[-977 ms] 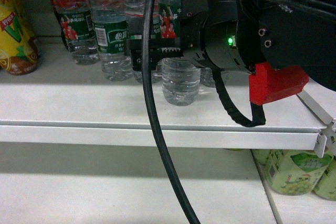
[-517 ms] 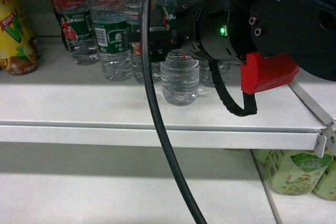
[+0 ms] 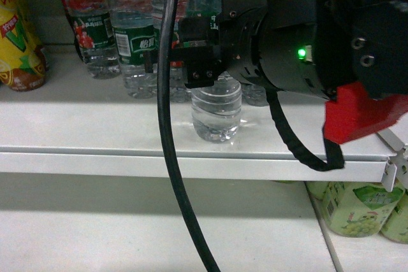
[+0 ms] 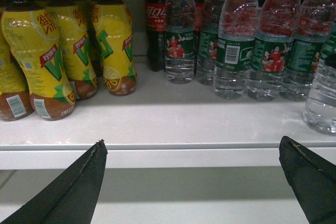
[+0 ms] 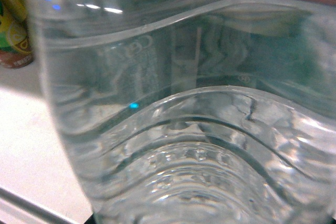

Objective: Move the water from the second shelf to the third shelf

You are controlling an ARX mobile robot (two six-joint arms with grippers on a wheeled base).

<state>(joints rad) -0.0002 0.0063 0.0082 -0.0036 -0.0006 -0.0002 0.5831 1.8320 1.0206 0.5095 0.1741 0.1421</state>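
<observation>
A: Water bottle (image 3: 217,109)?
B: Centre frame, upright, long axis vertical, on shelf (image 3: 95,125) front edge; water inside.
A: Grippers?
B: Right gripper (image 3: 201,62) clasps its midsection; left gripper (image 4: 194,182) spread wide.

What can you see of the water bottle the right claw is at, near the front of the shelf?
The water bottle is clear ribbed plastic. Its lower body and part of its upper body show in the head view, standing upright on the white shelf, ahead of the row of bottles behind it. The right claw covers its middle, so its label is partly hidden, and its cap is out of view. The right wrist view is filled with its ribbed wall up close. Whether the claw is clamped on it cannot be told.
</observation>
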